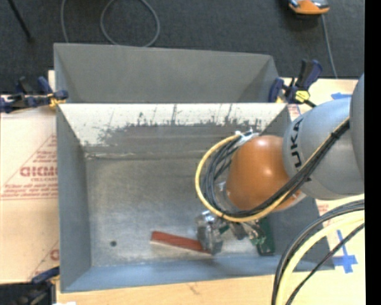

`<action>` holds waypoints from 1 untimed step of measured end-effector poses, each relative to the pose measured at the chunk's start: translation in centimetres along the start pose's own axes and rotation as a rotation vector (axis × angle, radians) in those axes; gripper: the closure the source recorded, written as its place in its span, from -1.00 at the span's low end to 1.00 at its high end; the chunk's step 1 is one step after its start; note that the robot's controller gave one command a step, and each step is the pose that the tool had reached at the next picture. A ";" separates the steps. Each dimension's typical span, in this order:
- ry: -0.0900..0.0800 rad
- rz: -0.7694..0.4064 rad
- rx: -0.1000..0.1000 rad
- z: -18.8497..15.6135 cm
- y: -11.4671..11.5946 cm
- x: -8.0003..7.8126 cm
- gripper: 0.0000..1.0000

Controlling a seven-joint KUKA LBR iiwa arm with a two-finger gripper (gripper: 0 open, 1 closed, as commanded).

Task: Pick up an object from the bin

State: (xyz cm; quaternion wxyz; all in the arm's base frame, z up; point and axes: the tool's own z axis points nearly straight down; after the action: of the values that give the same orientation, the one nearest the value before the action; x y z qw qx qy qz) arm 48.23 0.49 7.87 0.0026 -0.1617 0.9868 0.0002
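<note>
One red strip (174, 240) on bin floor (133, 202); tool (209, 235) at its right end, opening impossible to tell.

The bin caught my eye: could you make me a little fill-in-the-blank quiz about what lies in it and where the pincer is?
1. The long flat strip lying on the floor of the bin, near its front wall, is ____ in colour.
2. In the camera view, the pincer is down at that strip's ____ end.
3. The small thing on the floor just to the right of the pincer is dark ____.

Missing words: red; right; green.
</note>
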 end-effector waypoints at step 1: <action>-0.003 0.519 0.003 -6.6 -6.0 0.7 1.00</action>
State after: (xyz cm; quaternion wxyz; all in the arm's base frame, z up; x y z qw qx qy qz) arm 49.50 -5.42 14.47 0.0040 0.0968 0.9953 -0.0006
